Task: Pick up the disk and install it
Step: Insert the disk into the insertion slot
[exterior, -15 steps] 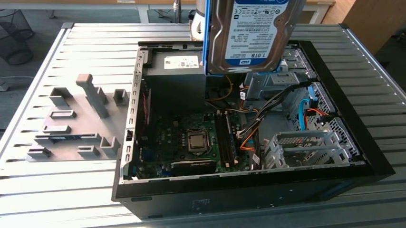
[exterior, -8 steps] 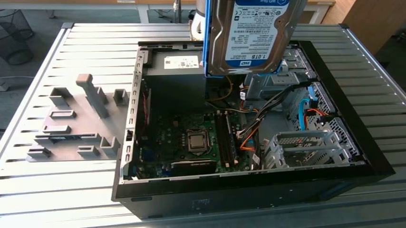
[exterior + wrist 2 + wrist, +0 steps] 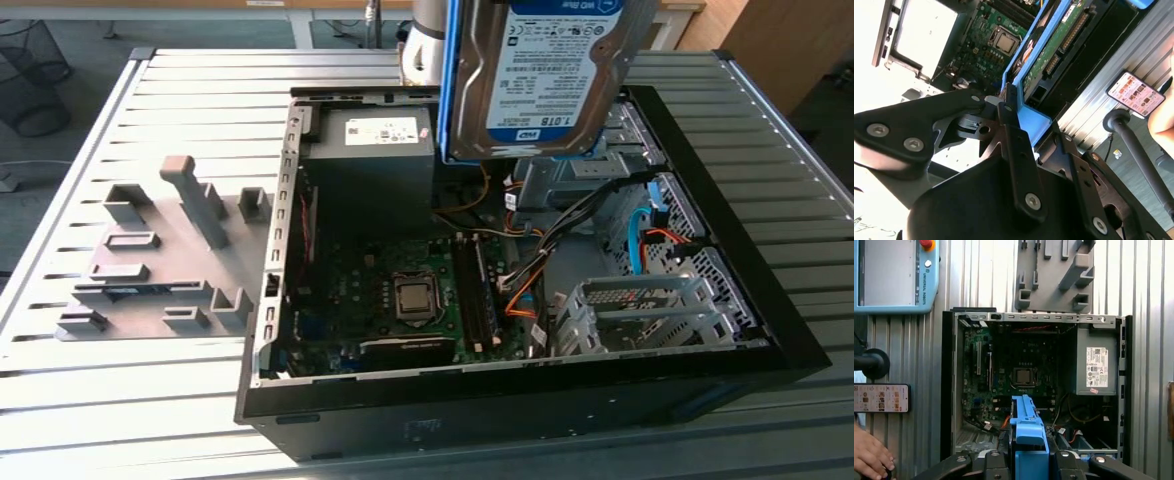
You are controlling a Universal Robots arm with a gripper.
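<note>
Well, the pincer (image 3: pixel 1030 122) was clamped tight on the disk (image 3: pixel 547 70) by its blue bracket (image 3: pixel 1029 427), holding it upright above the open computer case (image 3: pixel 534 405), probably to clear its walls.

Close look along a black gripper (image 3: pixel 1031 110), clamped on the blue bracket (image 3: pixel 1043 124) of the disk (image 3: pixel 1054 55), with one dark finger (image 3: pixel 1016 145) pressed flat against the bracket's side. Disk held on edge, green circuit board and connector pins facing out. Just beyond it, an open computer case (image 3: pixel 1104 40) with a green motherboard (image 3: pixel 979 25) and a square silver processor socket (image 3: pixel 1004 44). Beside the case, a ribbed silver counter (image 3: pixel 1094 95). On the counter, a phone (image 3: pixel 1135 93) lying flat, screen lit with small tiles. Near the phone, a black rod with a rounded end (image 3: pixel 1126 132) and part of a person's hand (image 3: pixel 1161 120).
</note>
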